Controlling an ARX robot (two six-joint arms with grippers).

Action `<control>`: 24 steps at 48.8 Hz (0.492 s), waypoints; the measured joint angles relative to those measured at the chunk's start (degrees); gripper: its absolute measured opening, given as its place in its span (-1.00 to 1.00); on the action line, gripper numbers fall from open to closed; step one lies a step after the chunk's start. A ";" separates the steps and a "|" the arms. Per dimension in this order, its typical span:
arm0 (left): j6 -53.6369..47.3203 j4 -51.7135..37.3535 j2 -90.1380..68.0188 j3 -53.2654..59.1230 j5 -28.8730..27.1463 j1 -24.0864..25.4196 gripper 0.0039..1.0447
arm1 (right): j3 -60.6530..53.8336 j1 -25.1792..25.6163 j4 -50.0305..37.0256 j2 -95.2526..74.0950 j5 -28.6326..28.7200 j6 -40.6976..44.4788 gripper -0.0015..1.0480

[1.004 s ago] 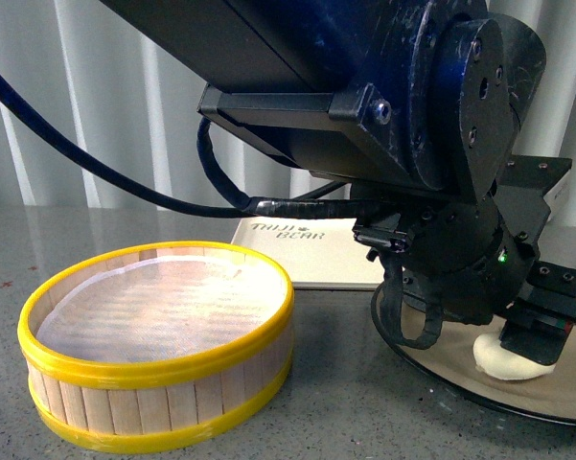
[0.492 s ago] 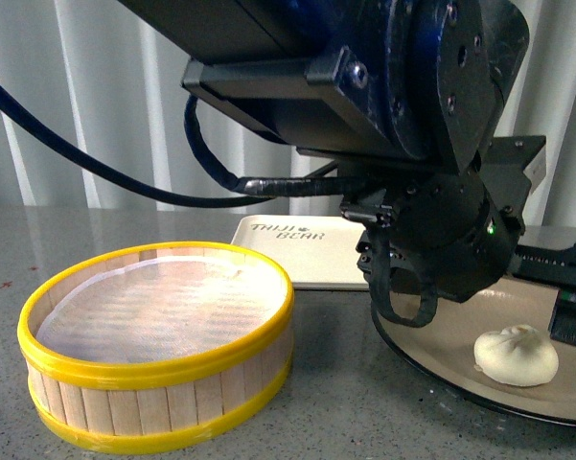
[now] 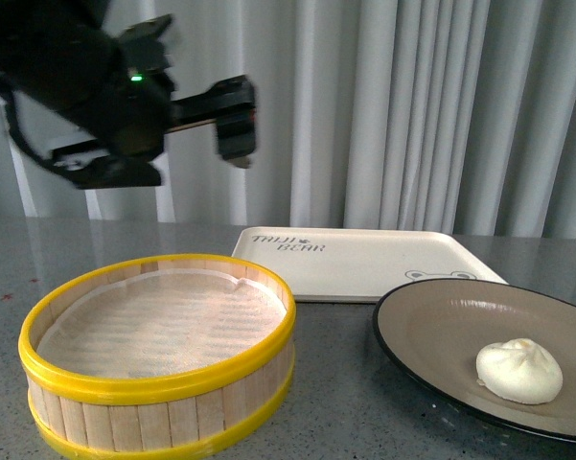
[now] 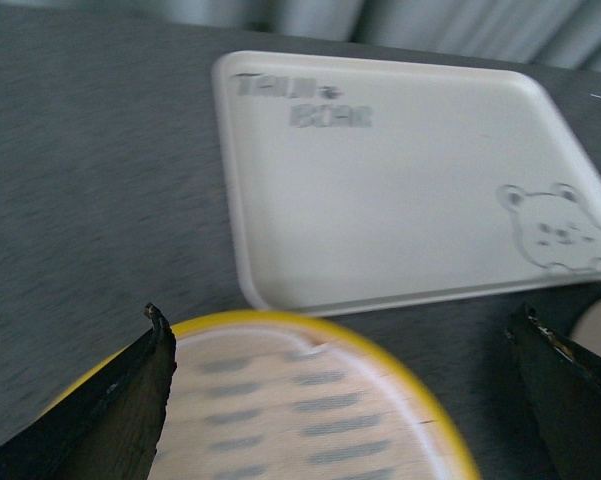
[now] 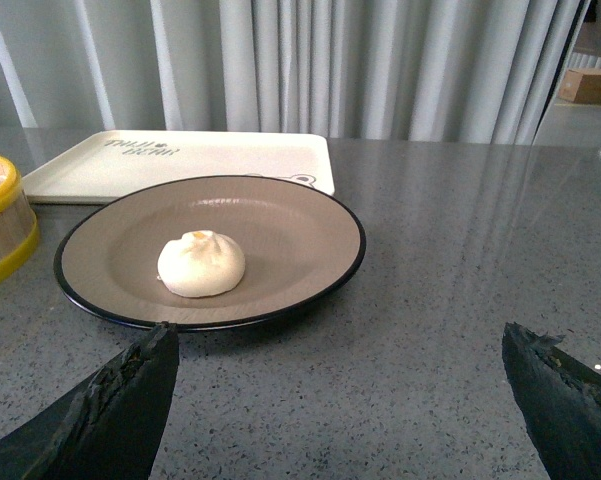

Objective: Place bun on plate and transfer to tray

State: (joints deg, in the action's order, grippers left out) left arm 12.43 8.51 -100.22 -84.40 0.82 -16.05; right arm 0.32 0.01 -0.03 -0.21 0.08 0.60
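The white pleated bun (image 3: 519, 371) lies on the beige, black-rimmed plate (image 3: 431, 316) at the front right; nothing touches it. The cream tray (image 3: 355, 259) with grey lettering and a bear drawing lies flat behind the plate, with nothing on it. My left gripper (image 3: 232, 129) is open and empty, high at the upper left. In the left wrist view it (image 4: 345, 335) hangs over the basket's far rim, facing the tray (image 4: 400, 190). My right gripper (image 5: 340, 340) is open and empty, low over the table, apart from the plate (image 5: 280, 230) and bun (image 5: 201, 263).
A round wooden steamer basket (image 3: 163, 355) with yellow rims and a white liner stands at the front left, close to the plate; it also shows in the left wrist view (image 4: 310, 325). Grey curtains hang behind the speckled grey table (image 5: 460, 300).
The dark arm that stood over the plate, close in front of the camera, has swung up and away to the upper left. The bun stays on the plate.
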 joint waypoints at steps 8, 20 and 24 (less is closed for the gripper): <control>1.22 -0.50 2.10 1.70 -0.68 1.07 0.88 | 0.00 0.00 0.00 0.00 0.02 0.00 0.83; -9.57 -38.82 11.85 26.84 -13.22 1.68 0.21 | 0.00 0.00 0.00 0.00 -0.13 0.00 0.83; -10.73 -45.29 16.44 35.60 -12.59 3.61 -0.05 | 0.00 0.00 0.00 0.00 -0.04 0.00 0.83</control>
State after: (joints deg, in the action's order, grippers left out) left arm 1.69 -36.77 -83.79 -48.80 -11.77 -12.45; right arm 0.32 0.01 -0.03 -0.21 0.03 0.60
